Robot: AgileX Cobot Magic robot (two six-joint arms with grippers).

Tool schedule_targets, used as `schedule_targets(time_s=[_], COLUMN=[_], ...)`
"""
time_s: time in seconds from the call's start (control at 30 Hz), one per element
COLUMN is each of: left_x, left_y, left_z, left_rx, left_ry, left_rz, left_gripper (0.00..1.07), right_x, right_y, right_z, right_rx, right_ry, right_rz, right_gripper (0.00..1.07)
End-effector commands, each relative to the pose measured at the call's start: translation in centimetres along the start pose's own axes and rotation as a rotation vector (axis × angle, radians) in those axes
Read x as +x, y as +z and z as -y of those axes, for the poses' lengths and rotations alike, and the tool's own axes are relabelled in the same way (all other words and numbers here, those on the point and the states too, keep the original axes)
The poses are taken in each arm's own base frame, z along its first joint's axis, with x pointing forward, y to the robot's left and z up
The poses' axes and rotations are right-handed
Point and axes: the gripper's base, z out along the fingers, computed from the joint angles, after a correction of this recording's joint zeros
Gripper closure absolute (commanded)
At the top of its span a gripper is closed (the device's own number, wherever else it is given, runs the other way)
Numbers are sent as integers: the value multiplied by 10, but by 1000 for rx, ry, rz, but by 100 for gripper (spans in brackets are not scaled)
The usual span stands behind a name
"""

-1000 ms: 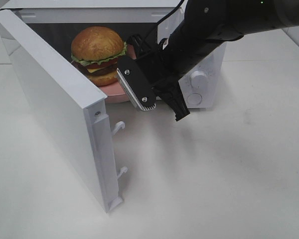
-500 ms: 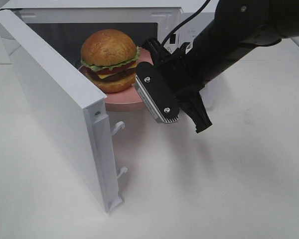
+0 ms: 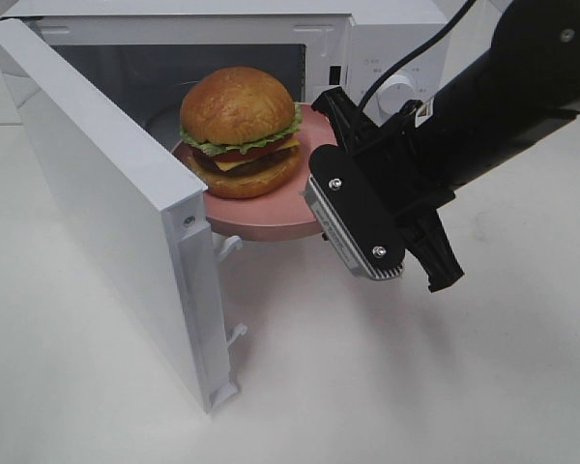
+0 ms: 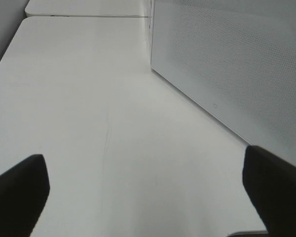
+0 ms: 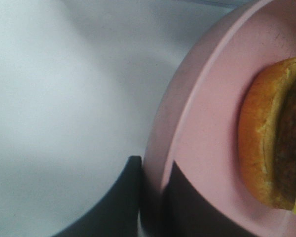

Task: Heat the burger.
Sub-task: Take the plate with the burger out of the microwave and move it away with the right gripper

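Note:
The burger point(image 3: 240, 130), with its golden bun, lettuce, tomato and cheese, sits on a round pink plate point(image 3: 261, 224) at the mouth of the open white microwave point(image 3: 387, 39). The plate's near half hangs out over the table. My right gripper point(image 3: 326, 108) is shut on the plate's right rim. In the right wrist view, the dark fingers point(image 5: 133, 197) pinch the plate point(image 5: 207, 123) beside the burger point(image 5: 266, 148). My left gripper point(image 4: 148, 197) shows only in its wrist view, open and empty above the table, next to the microwave door's outer face point(image 4: 237, 64).
The microwave door point(image 3: 106, 193) swings out to the left, toward the front, and walls off that side. Its latch hooks point(image 3: 232, 246) stick out near the plate. A control knob point(image 3: 398, 92) is on the right panel. White table point(image 3: 445, 387) spreads in front and to the right.
My right gripper has drawn the plate and burger out of the cavity, toward the front and right. The left gripper has stayed open.

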Motion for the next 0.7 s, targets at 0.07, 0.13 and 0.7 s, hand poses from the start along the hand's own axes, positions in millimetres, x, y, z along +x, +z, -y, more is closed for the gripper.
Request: schedule_targets(time_s=[0.07, 0.13, 0.7], left_x=[1, 1, 1], left_y=[-2, -2, -2], left_z=[1, 1, 1], left_rx=[3, 3, 3], left_ry=[-2, -2, -2], left_rz=[23, 23, 23], left_gripper=[7, 7, 7], right_x=[-1, -1, -6], right_y=[-19, -24, -59], right_z=[-3, -7, -54], right_rx=[95, 101, 137], right_ry=[2, 11, 91], right_rz=[-12, -11, -7], right_gripper=[107, 107, 107])
